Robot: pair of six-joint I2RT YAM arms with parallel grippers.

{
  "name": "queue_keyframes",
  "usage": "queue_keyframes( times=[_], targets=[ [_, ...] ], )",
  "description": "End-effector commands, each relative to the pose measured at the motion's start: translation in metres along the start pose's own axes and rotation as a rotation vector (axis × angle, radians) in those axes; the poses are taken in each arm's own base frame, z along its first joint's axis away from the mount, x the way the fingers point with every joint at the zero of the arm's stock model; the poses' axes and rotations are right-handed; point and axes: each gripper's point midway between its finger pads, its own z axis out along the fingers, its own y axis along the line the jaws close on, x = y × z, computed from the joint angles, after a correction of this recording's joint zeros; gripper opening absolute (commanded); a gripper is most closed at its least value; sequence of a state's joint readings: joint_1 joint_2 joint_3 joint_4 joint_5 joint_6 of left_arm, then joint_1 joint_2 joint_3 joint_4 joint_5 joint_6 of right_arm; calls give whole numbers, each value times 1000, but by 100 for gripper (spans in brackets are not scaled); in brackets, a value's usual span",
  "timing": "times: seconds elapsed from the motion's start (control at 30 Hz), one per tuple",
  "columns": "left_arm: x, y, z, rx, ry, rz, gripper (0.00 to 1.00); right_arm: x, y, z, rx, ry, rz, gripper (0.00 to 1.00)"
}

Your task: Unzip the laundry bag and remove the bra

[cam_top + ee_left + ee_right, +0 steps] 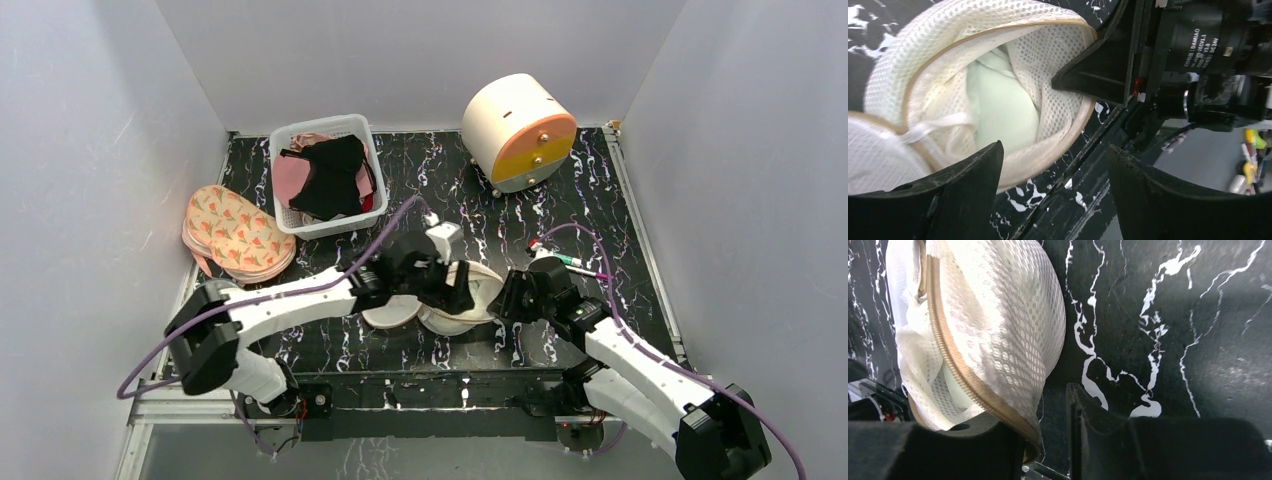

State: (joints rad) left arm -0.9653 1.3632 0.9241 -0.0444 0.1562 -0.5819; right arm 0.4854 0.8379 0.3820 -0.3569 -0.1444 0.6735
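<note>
The mesh laundry bag (948, 50) is lying unzipped, and the pale green bra (998, 110) is sitting inside, not yet removed. The left gripper (1053, 155) is hovering with jaws apart just in front of the opening. The right gripper (1053, 410) has the rim between its jaws.

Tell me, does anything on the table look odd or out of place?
The mesh laundry bag lies gaping, its zipper parted, with the pale green bra inside it. That fits the task; nothing seems spilled or torn.

laundry bag (923, 30): wht mesh cloth | bra (1003, 105): smooth pale fabric | table (1198, 315): glossy blk marble-look
</note>
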Motion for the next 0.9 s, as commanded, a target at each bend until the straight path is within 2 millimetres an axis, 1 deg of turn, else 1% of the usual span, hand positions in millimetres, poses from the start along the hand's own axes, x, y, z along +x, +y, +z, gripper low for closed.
queue_keyframes(
  times=[0.0,0.07,0.1,0.13,0.2,0.3,0.37,0.43,0.53,0.63,0.8,0.87],
  targets=[
    [7,-13,26,-62,47,160,63,0,13,2,-73,-10,14,27],
    [16,-20,41,-76,80,210,50,-2,14,0,-76,-24,12,26],
    [18,-16,51,-117,86,234,44,-2,13,0,-70,-26,13,26],
    [16,-9,55,-164,73,244,38,-3,13,-1,-67,-26,13,25],
    [6,1,64,-233,18,263,31,-6,16,-2,-71,-32,6,23],
    [3,11,77,-285,14,272,24,-8,17,-2,-73,-35,4,22],
    [1,17,82,-331,5,258,13,-9,19,-3,-77,-37,3,22],
    [0,30,84,-408,-3,234,0,-10,20,-3,-79,-40,0,22],
    [-1,34,90,-428,-12,221,0,-11,21,-3,-81,-42,-2,21],
    [1,35,98,-433,-7,208,2,-11,21,-3,-80,-40,-2,21],
    [-1,36,105,-433,-32,205,15,-11,21,-3,-83,-41,-2,21],
    [-4,38,108,-445,-38,202,16,-10,21,-3,-83,-40,-2,21]
  ],
)
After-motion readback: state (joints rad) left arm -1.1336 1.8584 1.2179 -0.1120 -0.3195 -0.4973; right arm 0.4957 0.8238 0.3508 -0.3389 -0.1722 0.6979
